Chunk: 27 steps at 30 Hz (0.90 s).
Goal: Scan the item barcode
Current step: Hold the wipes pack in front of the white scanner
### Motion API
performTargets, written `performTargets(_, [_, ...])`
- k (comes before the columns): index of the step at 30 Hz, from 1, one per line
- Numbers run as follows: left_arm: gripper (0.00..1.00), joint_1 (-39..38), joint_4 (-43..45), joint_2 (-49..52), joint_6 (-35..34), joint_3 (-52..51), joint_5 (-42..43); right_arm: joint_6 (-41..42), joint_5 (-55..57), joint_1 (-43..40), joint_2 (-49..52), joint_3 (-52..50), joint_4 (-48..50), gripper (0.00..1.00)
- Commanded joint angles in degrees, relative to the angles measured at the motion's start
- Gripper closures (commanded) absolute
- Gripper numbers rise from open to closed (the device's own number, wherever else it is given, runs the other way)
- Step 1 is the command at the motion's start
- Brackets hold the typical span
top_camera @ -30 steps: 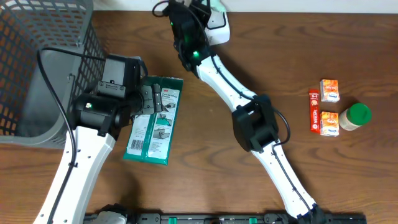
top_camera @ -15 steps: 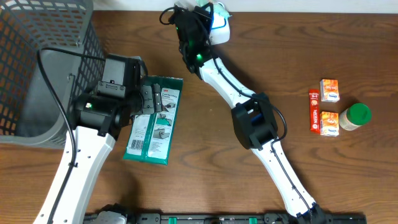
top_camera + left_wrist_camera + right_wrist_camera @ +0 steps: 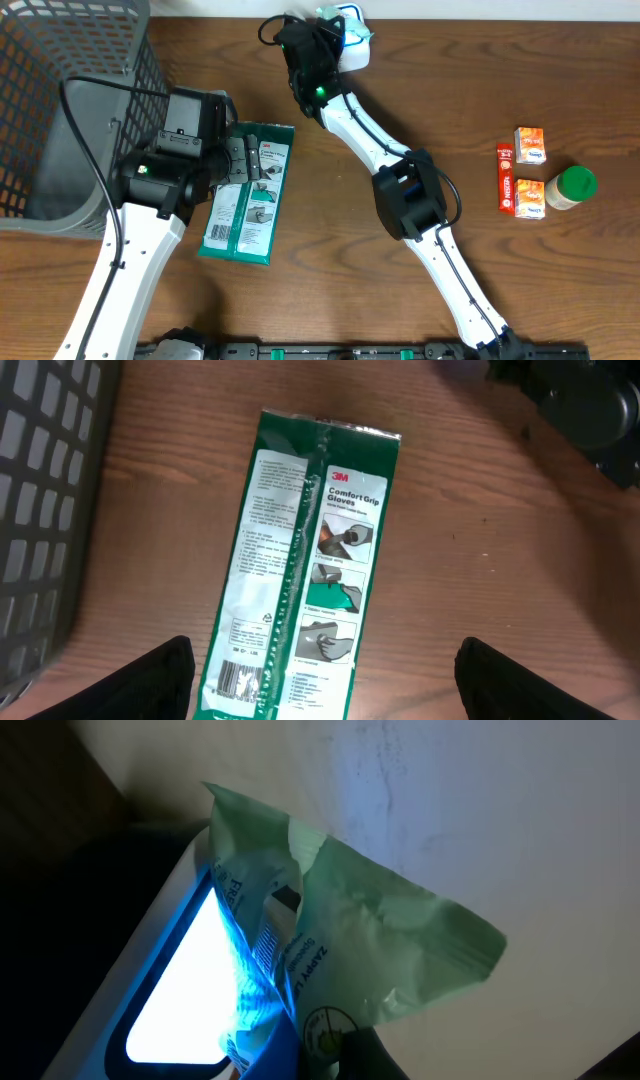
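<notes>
Right gripper (image 3: 325, 25) tight on green pouch (image 3: 350, 930) at scanner (image 3: 165, 1010), far table (image 3: 450, 60) edge; left gripper (image 3: 325, 680) wide, empty

Pale green printed pouch (image 3: 380, 940), blue-lit white scanner (image 3: 175, 1005), green-and-white glove pack (image 3: 300, 560), grey gridded basket (image 3: 50, 80), brown wood-grain surface (image 3: 480, 80).

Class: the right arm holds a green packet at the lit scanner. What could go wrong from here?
1. The green packet is crumpled and folded against the scanner window, so its barcode may be creased or angled away and might not read.
2. The right gripper seems to pinch the packet only near its lower edge, so the limp packet could sag or slip out.
</notes>
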Motion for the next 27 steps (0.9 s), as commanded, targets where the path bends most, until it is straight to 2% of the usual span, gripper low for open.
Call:
performTargets(1, [0.16,0.3,0.0,0.2,0.8,0.7,-0.7,8.2,-0.4,0.8,0.0,0.5,-0.3,0.99])
performTargets(7, [0.16,0.3,0.0,0.2,0.8,0.7,-0.7,12.9,0.1,0.8,0.0,0.5,1.9,0.99])
performTargets(11, [0.16,0.3,0.0,0.2,0.8,0.7,-0.7,12.3,2.5,0.8,0.0,0.5,9.6,0.99])
performTargets(14, [0.16,0.3,0.0,0.2,0.8,0.7,-0.7,8.3,2.7,0.8,0.0,0.5,14.6,0.99])
performTargets(18, [0.16,0.3,0.0,0.2,0.8,0.7,-0.7,6.4,2.6,1.0,0.0,0.5,13.9,0.99])
performTargets(27, [0.16,0.3,0.0,0.2,0.8,0.7,-0.7,11.6,2.6,0.7,0.0,0.5,10.0,0.99])
